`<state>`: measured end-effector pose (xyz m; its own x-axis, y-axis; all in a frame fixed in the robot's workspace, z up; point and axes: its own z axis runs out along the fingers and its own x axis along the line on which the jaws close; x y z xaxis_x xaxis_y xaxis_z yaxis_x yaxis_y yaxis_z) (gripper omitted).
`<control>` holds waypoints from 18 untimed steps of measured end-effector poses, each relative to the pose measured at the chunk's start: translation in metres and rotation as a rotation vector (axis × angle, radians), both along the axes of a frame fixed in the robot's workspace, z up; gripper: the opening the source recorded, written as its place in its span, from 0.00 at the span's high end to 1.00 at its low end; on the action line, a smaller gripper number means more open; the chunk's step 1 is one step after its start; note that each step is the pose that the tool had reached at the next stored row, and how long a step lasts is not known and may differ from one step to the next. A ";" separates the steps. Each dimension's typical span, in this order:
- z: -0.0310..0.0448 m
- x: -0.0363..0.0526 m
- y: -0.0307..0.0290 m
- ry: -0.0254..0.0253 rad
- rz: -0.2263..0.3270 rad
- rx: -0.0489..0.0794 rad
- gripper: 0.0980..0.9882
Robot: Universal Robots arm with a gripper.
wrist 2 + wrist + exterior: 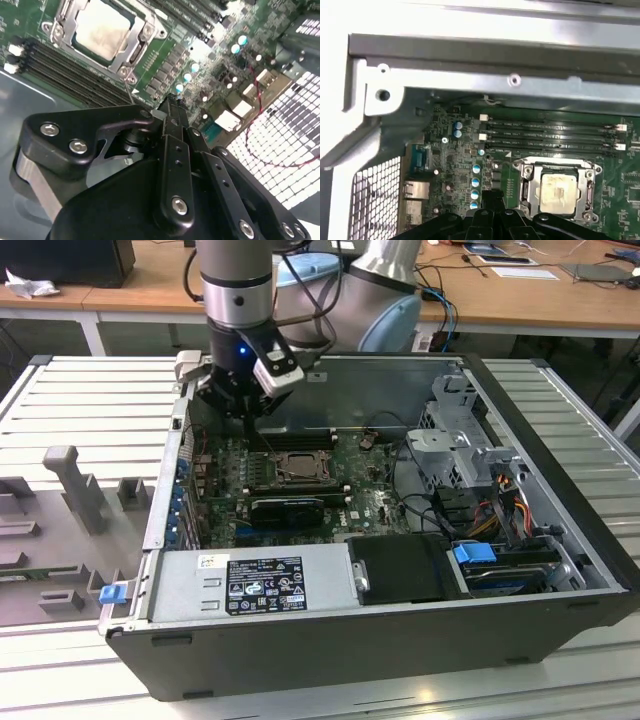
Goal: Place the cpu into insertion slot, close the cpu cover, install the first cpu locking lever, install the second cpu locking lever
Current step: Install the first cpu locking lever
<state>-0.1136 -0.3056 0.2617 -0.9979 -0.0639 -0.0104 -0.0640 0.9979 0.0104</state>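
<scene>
The gripper (247, 415) is held over the far corner of an open computer case (560, 570), which is laid on a slatted metal table (90, 390). In the second wrist view its black fingers (172, 150) are seen brought together at the tips (171, 104), and nothing is gripped between them. The green motherboard (170, 40) is spread beneath the gripper. The insertion slot (298, 466) is found a little away from the gripper, toward the exterior view's right and nearer that camera. In both wrist views the cpu (102, 30) (557, 192) is seen seated in that slot, apart from the fingertips and off to one side of them, with its pale metal top facing up. The cpu cover (131, 50) (526, 186) is laid flat around it, so that the chip is shown through the square window. Whether the locking levers are latched cannot be told. The long black memory slots (550, 134) are set just beside the socket, on its side toward the case wall (495, 75). A row of blue-topped capacitors (476, 181) is placed close by the fingertips, on the side away from the socket. A perforated grille (375, 200) is seen to that same side of the gripper, and a thin red wire (260, 135) is draped across it.
</scene>
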 end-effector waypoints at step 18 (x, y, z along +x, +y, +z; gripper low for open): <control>-0.0064 0.0283 0.0201 0.0000 -0.001 0.003 0.99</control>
